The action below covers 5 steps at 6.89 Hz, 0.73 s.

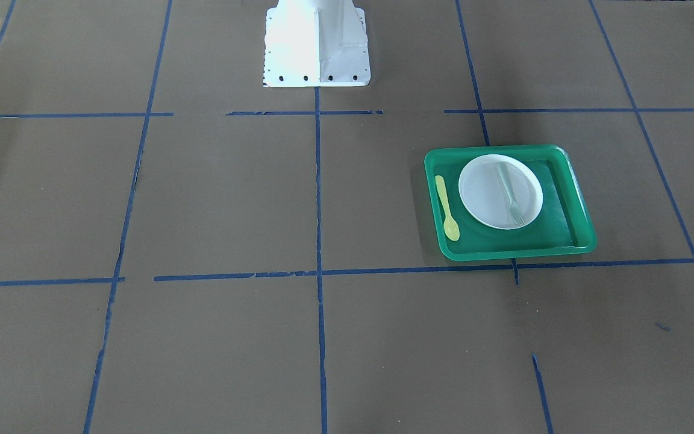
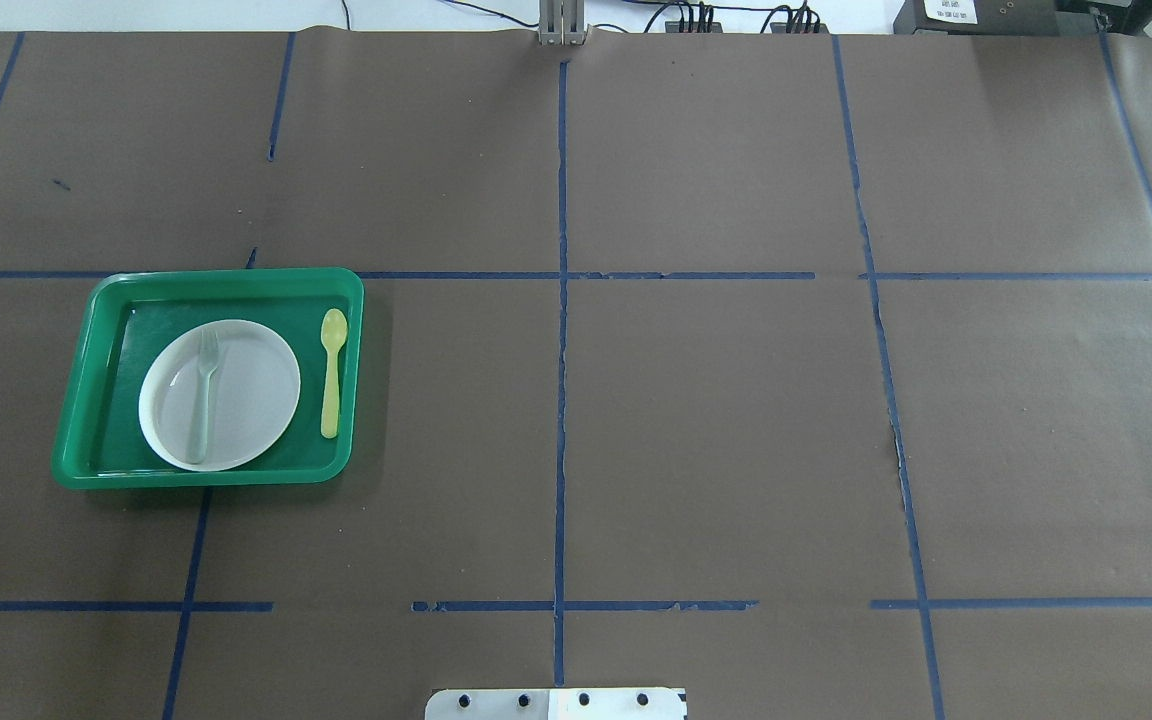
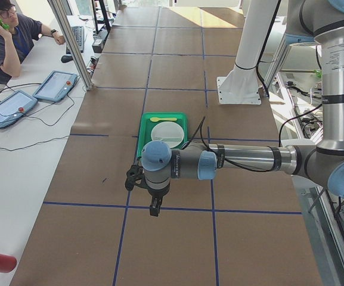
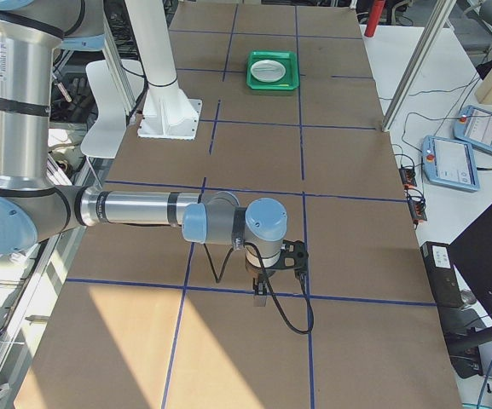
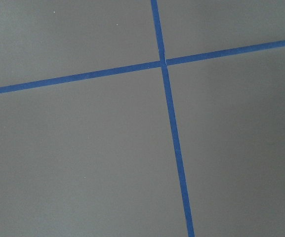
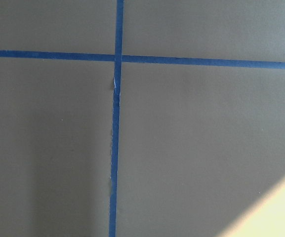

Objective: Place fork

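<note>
1. At the table's left side in the overhead view sits a green tray (image 2: 73, 400) with a raised rim. Brown paper lies bare all round it, and a strip of tray floor shows between the left rim and the plate.
2. A white plate (image 2: 251, 385) rests inside the tray. The fork (image 2: 203, 395) lies on the plate's left half.
3. A yellow spoon (image 2: 332, 375) lies on the tray floor just beside the plate, close to the right rim.
4. Right of the tray, the papered table (image 2: 736, 430) runs open to its far edge, crossed only by blue tape lines (image 2: 561, 400).
5. The left gripper (image 3: 154, 207) hangs over bare paper, short of the tray. The right gripper (image 4: 261, 294) hangs over a tape line, well apart from the tray. For both claws, I cannot tell whether the jaws are parted or closed.
6. The fork is slim, pale grey and translucent. Its short tines point away from the robot, and its handle reaches the plate's near rim.
</note>
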Each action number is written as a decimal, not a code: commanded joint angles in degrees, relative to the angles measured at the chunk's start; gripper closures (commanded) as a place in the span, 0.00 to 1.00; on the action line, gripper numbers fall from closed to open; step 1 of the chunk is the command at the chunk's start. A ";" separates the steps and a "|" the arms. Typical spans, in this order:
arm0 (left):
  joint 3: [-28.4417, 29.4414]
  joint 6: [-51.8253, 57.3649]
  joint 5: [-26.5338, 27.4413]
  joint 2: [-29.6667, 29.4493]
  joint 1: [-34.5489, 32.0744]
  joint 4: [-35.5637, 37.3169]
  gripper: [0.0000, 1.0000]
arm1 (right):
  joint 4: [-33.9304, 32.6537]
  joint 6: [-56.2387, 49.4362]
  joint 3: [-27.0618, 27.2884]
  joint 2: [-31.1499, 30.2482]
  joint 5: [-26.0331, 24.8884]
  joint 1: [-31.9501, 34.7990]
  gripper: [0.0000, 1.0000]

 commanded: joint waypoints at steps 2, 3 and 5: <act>-0.01 -0.37 -0.26 -0.93 0.17 -0.46 0.00 | 0.00 0.00 0.09 0.00 0.00 0.00 0.00; -0.01 -0.38 -0.26 -1.11 0.18 -0.55 0.00 | 0.00 0.00 0.00 0.00 0.00 0.00 0.00; -4.72 -6.92 -2.90 -1.46 3.40 -1.42 0.00 | 0.00 0.00 0.09 0.00 0.00 0.00 0.00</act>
